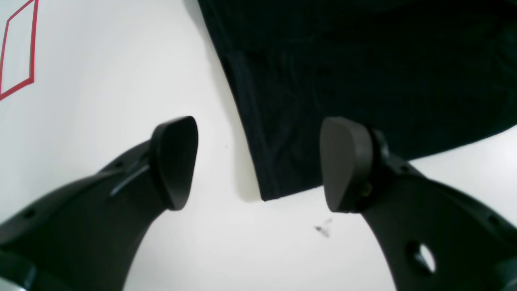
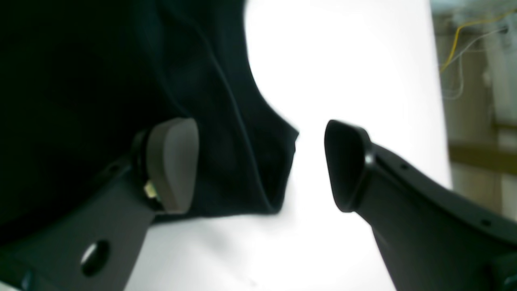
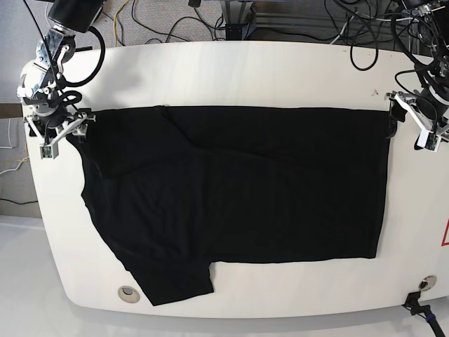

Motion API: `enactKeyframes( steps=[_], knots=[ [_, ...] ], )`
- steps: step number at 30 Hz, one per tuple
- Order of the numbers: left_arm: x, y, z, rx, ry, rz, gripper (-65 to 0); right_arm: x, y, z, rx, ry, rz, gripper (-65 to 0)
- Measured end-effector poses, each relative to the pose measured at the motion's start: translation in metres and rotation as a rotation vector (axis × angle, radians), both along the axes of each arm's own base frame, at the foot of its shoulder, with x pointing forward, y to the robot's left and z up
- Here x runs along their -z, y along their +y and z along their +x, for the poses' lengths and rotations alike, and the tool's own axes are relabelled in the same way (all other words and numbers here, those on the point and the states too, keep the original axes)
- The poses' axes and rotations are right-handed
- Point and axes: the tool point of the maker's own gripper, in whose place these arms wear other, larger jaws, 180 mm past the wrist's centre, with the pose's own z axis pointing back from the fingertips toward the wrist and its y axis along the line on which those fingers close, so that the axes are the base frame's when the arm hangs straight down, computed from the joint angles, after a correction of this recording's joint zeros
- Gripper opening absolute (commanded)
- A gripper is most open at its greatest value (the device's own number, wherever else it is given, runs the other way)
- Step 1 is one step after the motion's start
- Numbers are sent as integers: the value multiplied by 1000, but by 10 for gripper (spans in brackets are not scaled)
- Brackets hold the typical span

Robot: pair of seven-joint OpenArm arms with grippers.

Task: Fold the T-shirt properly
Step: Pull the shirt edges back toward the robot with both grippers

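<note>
My left gripper (image 1: 258, 163) hangs with its jaws spread wide, nothing between them, one pad over bare white table (image 1: 101, 81) and the other over the edge of the T-shirt (image 1: 363, 72), whose hemmed corner lies in the gap just below. My right gripper (image 2: 260, 165) stands the same way, jaws well apart and empty, with a corner of the shirt's black cloth showing between the pads (the picture is blurred, so I cannot tell whether a pad touches the fabric). From the base view the T-shirt (image 3: 238, 189) lies flat across the middle of the table (image 3: 231, 70), plain black side showing, one long straight edge running between the two grippers along the far side. The left gripper (image 3: 421, 123) sits at the shirt's corner on that view's right, the right gripper (image 3: 52, 126) at the corner on its left. One sleeve points toward the near edge. A red outline (image 1: 18, 52) is marked on the table near my left arm.
</note>
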Motion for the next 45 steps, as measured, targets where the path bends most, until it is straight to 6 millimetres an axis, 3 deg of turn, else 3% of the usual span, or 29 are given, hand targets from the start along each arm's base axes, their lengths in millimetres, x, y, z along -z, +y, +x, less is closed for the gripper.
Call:
enactKeyframes(
  steps=[5,8,12,14,18,20,27,34,37,41,43,45],
  knots=[
    [19,-12,-5,-14,12,15,-218,29,-3,-9,12,37,50,-185],
    [18,-7,-5,-18,15,40,-218,47,-3,-18,18,74,83,-185],
    [19,-7,-6,-27,16,33,-218,54,-3,-16,35,41,119,-194],
    [24,-4,-6,-34,28,24,-218,53,-4,-15,36,35,119,-258],
    [46,6,-2,-79,74,-10,-218,54,-3,-15,33,33,125,-473],
    [57,8,3,-79,107,3,-218,54,2,-14,14,30,134,-523],
    [94,1,5,-83,199,-54,-218,54,6,-14,-9,29,139,-451],
    [103,-12,-2,-87,200,-99,-223,54,4,-14,-1,29,136,-453],
    [103,-12,-6,-87,187,-113,-355,54,4,-14,-1,30,135,-497],
    [103,-13,-7,-86,189,-116,-577,54,5,-14,-3,29,137,-650],
    [103,-15,-8,-82,188,-123,-639,54,7,-13,-8,26,143,-650],
    [104,-16,-10,-76,193,-127,-650,54,7,-13,-10,26,142,-650]
  ],
)
